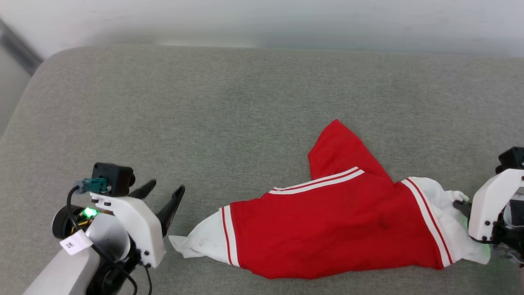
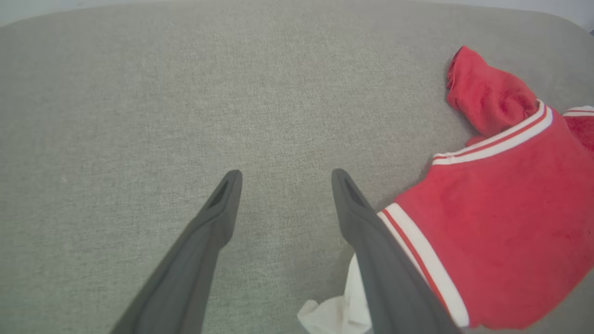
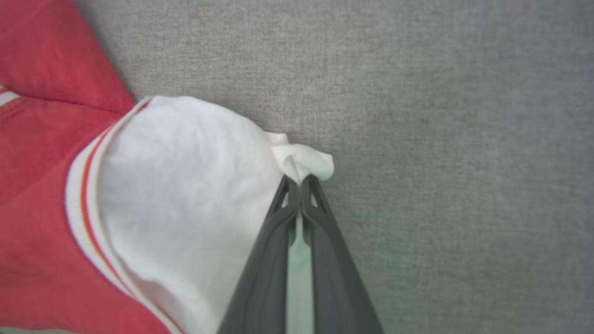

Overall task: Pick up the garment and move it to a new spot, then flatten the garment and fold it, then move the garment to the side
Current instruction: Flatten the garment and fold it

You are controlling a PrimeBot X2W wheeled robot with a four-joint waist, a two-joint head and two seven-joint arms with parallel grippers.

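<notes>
Garment [image 1: 335, 229] low and right of centre in head view, on grey cushion [image 1: 204, 102]. Long axis runs left-right, a white sleeve at each end, red flap pointing up-frame. Left gripper [image 1: 168, 185]: jaws wide apart, empty, near the left sleeve. Right wrist view is clearer: right gripper [image 3: 300, 183], jaws pinched closed on the white sleeve edge.

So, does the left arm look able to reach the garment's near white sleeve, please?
Probably yes: the left gripper is open, its fingers right beside the white sleeve of the garment, with nothing between.
</notes>
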